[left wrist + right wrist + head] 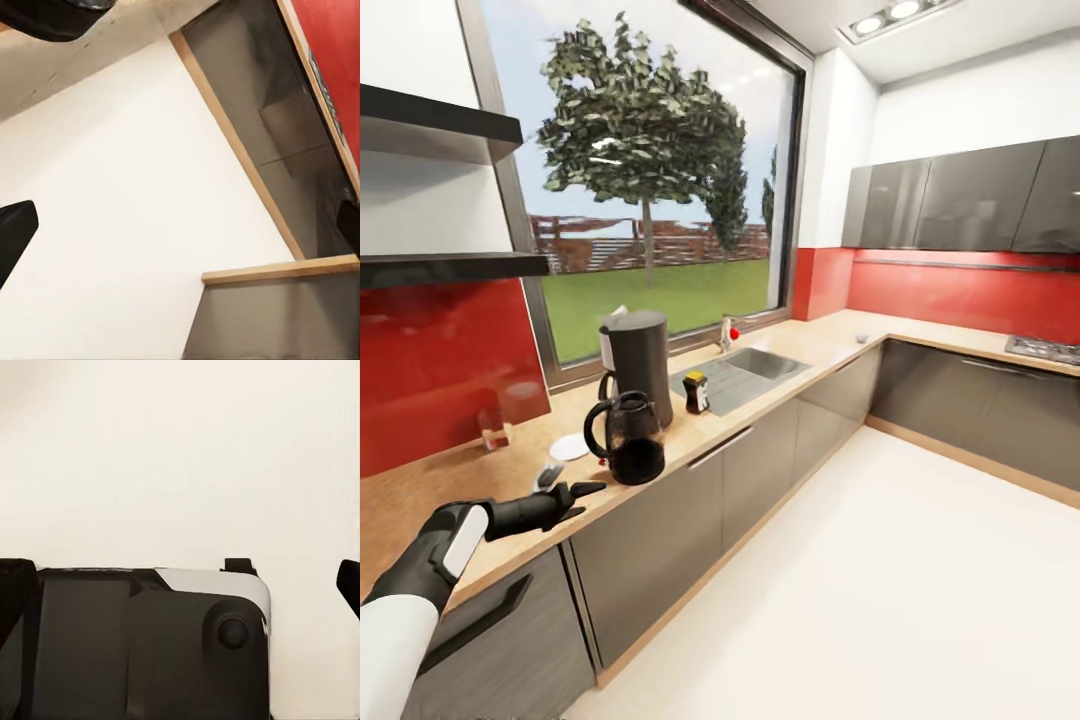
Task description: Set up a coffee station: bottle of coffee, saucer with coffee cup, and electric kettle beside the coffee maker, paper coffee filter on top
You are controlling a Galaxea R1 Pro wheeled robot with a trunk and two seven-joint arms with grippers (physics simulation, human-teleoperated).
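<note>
The black coffee maker (pixel 637 362) stands on the wooden countertop (pixel 420 500) under the window, with a bit of white, perhaps the paper filter (pixel 617 315), at its top. Right in front of it is the dark electric kettle (pixel 628 438). The small coffee bottle (pixel 697 392) stands to the right, beside the sink. A white saucer (pixel 569 447) lies left of the kettle, and a clear cup-like thing (pixel 493 428) stands further left. My left gripper (pixel 582 498) hovers open at the counter's front edge, left of the kettle; its fingers (pixel 15 240) are spread wide. My right gripper (pixel 180 577) is open above the floor.
A small pale part sits on the left gripper's wrist. The sink (pixel 745 372) and a red item (pixel 732 333) are right of the bottle. Two dark shelves (pixel 450 268) hang at the upper left. A hob (pixel 1045 350) sits on the far counter; white floor (pixel 880 600) spreads right.
</note>
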